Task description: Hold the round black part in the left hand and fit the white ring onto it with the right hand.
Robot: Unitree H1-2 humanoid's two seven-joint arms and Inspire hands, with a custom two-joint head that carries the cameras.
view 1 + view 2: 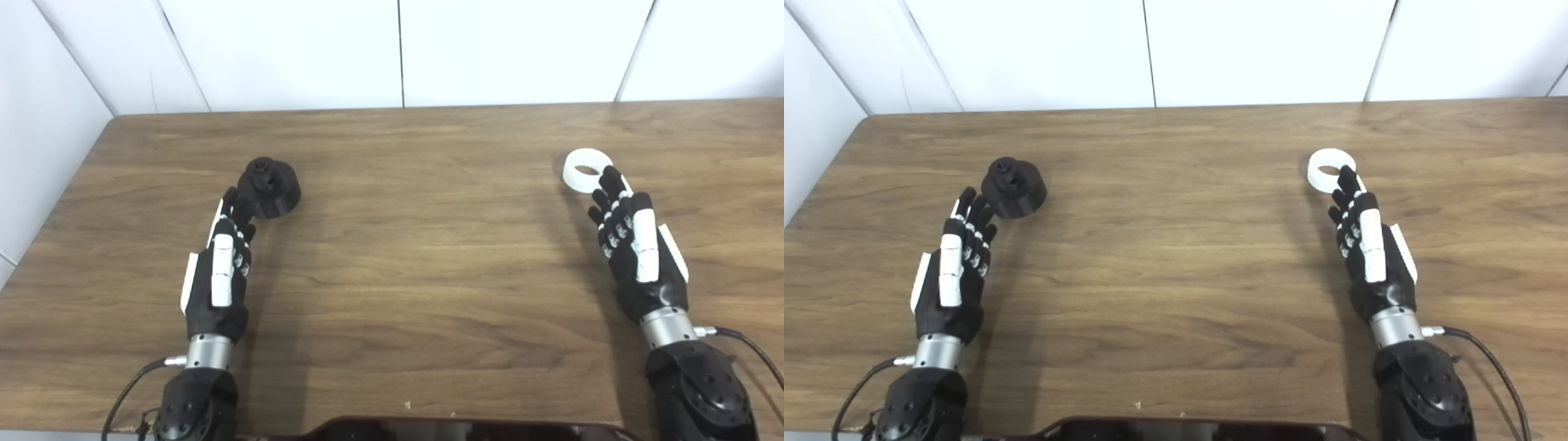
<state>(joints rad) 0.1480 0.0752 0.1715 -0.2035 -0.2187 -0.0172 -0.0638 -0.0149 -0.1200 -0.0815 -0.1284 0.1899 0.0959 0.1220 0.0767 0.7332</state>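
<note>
The round black part stands on the wooden table at the left, a knob on its top. My left hand lies just in front of it, open, fingers stretched out with their tips at the part's near side. The white ring lies flat on the table at the right. My right hand is open too, fingers straight, and its fingertips reach the ring's near edge. Neither hand holds anything.
White wall panels rise behind the table's far edge and along its left side. A dark curved rim shows at the bottom centre. Cables trail from both wrists.
</note>
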